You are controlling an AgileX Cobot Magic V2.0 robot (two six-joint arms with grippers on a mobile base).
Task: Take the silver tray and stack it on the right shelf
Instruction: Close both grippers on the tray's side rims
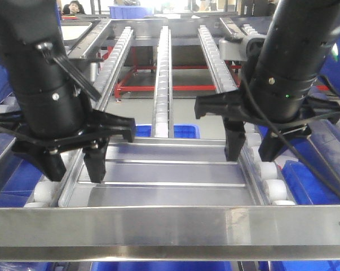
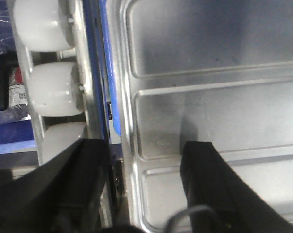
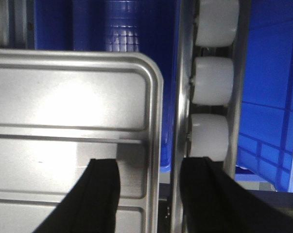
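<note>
Exterior front-facing view: the left gripper (image 1: 74, 169), jaws apart, straddles the left rim of the silver tray (image 1: 164, 169). One finger is outside the tray over the white rollers (image 1: 44, 192); the other is inside, over the tray's floor. The tray lies flat on the right shelf (image 1: 161, 68), just behind its front bar (image 1: 170, 226), with both ridges showing. At the tray's right rim the right gripper (image 1: 251, 152) stands the same way, jaws apart, gripping nothing. Both wrist views show the rim in the gap between black fingers (image 2: 209, 179); whether any finger touches the tray cannot be told. Blue bins (image 1: 178, 131) sit below the tray.
</note>
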